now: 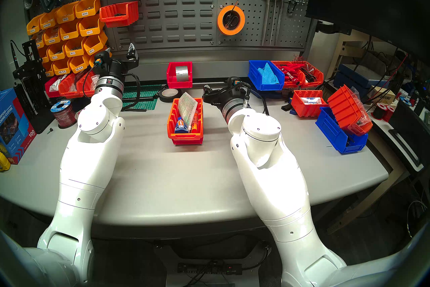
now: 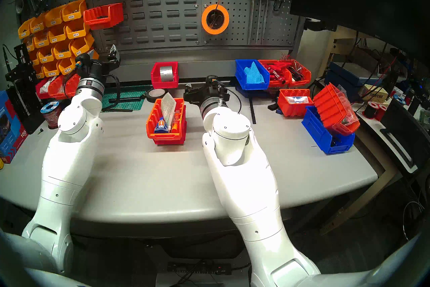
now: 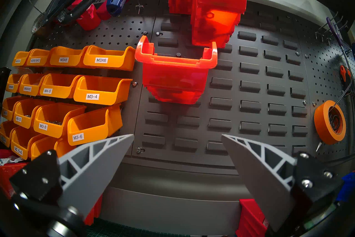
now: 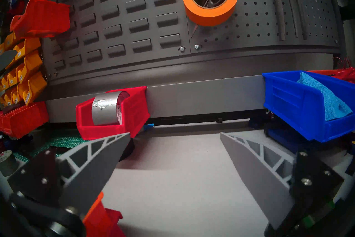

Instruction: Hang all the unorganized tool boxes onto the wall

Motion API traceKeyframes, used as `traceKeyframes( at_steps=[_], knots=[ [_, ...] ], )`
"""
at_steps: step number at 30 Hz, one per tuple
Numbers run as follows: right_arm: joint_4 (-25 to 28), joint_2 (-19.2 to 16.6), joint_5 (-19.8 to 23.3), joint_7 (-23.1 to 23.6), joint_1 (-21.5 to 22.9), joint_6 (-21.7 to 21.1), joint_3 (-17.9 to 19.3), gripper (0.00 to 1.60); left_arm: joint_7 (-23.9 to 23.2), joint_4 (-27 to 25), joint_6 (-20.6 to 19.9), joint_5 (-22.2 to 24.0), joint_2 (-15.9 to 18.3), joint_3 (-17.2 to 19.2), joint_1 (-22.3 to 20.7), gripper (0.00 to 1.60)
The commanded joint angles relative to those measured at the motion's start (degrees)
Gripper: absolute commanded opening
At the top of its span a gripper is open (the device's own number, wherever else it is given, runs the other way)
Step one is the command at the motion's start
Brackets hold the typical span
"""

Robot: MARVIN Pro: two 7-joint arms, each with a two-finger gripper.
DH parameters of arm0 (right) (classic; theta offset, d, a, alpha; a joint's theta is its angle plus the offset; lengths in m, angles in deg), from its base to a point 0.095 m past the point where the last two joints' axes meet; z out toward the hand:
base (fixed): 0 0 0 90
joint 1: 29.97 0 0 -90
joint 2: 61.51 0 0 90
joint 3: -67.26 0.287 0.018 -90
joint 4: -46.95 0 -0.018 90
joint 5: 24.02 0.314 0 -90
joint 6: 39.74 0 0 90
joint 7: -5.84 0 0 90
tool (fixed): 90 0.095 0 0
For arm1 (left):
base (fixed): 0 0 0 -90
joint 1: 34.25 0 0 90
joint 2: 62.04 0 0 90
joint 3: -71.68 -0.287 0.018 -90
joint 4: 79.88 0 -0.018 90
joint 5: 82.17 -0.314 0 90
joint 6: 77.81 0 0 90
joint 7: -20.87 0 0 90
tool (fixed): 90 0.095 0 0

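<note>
A long orange ribbed tool box (image 1: 185,119) with a white-green packet and glue tubes stands mid-table, nested on a red tool box (image 1: 189,140) of which only the lower edge shows. The dark grey slotted wall (image 1: 181,0) rises behind, with three orange bins (image 1: 119,13) hanging on it at upper left. My left gripper (image 3: 177,134) is open and empty, raised before the wall's grey rail, below those hung bins. My right gripper (image 4: 175,133) is open and empty, low over the table just right of the orange tool box, whose corner (image 4: 96,209) shows by its left finger.
A red bin with a silver tape roll (image 1: 179,75) and a blue bin with a cloth (image 1: 265,75) sit against the rail. Yellow labelled bins (image 1: 67,30) fill the wall's left. Orange and blue bins (image 1: 342,126) crowd the right. An orange tape roll (image 1: 230,20) hangs on the pegboard.
</note>
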Motion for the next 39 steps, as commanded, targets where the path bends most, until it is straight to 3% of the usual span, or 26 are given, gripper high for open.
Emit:
traceKeyframes(
  at_steps=[1, 12, 16, 19, 29, 39],
  knots=[
    [6.2, -1.2, 2.1, -4.0, -2.0, -2.1, -3.6, 1.6, 0.0, -0.5, 0.0, 0.1, 0.0, 0.1, -0.6, 1.6],
    [15.6, -5.3, 7.9, -15.4, -4.6, -6.5, -10.8, 1.6, 0.0, -0.5, 0.0, 0.0, 0.0, 0.1, -0.6, 1.6],
    [19.2, -7.9, 11.8, -21.0, -5.1, -8.0, -13.8, 1.6, 0.0, -0.5, 0.0, 0.0, 0.0, 0.1, -0.6, 1.6],
    [20.4, -8.9, 13.0, -22.3, -5.4, -8.1, -14.9, 1.6, 0.0, -0.5, 0.0, 0.0, 0.0, 0.1, -0.6, 1.6],
    [23.5, -16.0, 22.7, -34.8, -2.5, -4.8, -22.0, 1.6, 0.0, -0.5, 0.0, 0.0, 0.0, 0.1, -0.6, 1.6],
    [21.8, -19.6, 22.6, -44.6, 3.4, -1.4, -28.4, 1.6, 0.0, -0.5, 0.0, 0.0, 0.0, 0.1, -0.6, 1.6]
  ],
)
